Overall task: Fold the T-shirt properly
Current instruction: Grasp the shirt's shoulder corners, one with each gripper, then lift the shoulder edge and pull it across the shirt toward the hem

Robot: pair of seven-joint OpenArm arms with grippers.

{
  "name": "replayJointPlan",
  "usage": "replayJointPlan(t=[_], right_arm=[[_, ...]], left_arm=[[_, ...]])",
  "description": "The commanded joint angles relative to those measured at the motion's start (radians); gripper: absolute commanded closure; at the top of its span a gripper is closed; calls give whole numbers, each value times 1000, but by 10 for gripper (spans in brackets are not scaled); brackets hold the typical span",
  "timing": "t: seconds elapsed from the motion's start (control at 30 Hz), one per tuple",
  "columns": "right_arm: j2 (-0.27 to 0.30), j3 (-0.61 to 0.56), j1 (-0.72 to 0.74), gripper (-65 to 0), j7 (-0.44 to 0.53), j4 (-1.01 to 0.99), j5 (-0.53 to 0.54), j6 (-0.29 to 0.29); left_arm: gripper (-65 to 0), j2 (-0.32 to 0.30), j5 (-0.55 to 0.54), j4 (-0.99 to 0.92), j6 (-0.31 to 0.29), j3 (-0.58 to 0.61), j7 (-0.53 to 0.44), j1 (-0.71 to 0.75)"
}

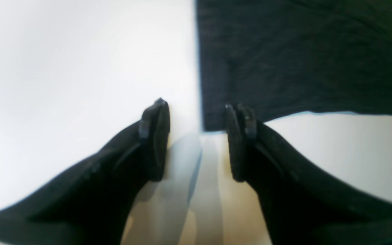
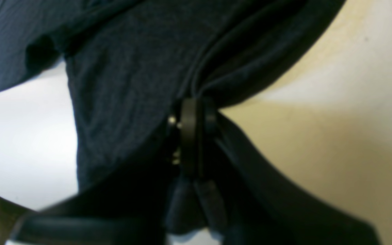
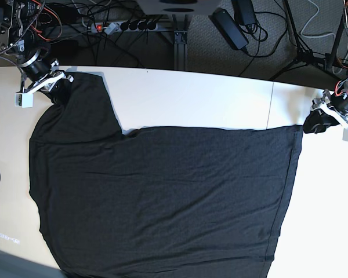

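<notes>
Right gripper pinches the shirt near the shoulder, left gripper waits spread at the hem

The T-shirt (image 3: 162, 197) lies plain side up across the white table (image 3: 191, 95), filling the centre and lower part of the base view. At upper left the right gripper (image 2: 191, 112) is clenched on bunched fabric, likely to lift it for a fold. At right centre the left gripper (image 1: 197, 117) stands released, its jaws straddling the hem corner, seemingly lined up to grasp it.
</notes>
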Motion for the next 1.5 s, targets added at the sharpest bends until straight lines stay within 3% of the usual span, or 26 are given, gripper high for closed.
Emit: replayJointPlan(t=[0.0, 0.23, 0.6, 0.73, 0.9, 0.97, 1.07, 1.3, 1.37, 1.47], right_arm=[[13, 0, -6, 0, -44, -1, -40, 32], [13, 0, -6, 0, -44, -1, -40, 32], [13, 0, -6, 0, -44, -1, -40, 32], [13, 0, -6, 0, -44, -1, -40, 32], [13, 0, -6, 0, -44, -1, -40, 32], [13, 0, -6, 0, -44, -1, -40, 32], [13, 0, -6, 0, -43, -1, -40, 32], [13, 0, -6, 0, -45, -1, -41, 32], [13, 0, -6, 0, -45, -1, -41, 32], [13, 0, -6, 0, -45, -1, -41, 32]], left_arm=[[-312, -8, 14, 6, -19, 16, 26, -11], [-312, 42, 18, 5, -23, 39, 48, -33], [-290, 101, 53, 3, -18, 39, 1, -47], [-267, 116, 79, 0, 52, 39, -7, -83], [-263, 120, 105, -37, 84, 53, -12, -137], [-201, 120, 105, -68, 84, 67, -14, -158], [-15, 127, 111, -104, 84, 72, -25, -174], [0, 127, 226, -113, 83, 72, -89, -174], [0, 128, 234, -113, 58, 72, -89, -174], [0, 127, 238, -110, -74, 69, -89, -174]])
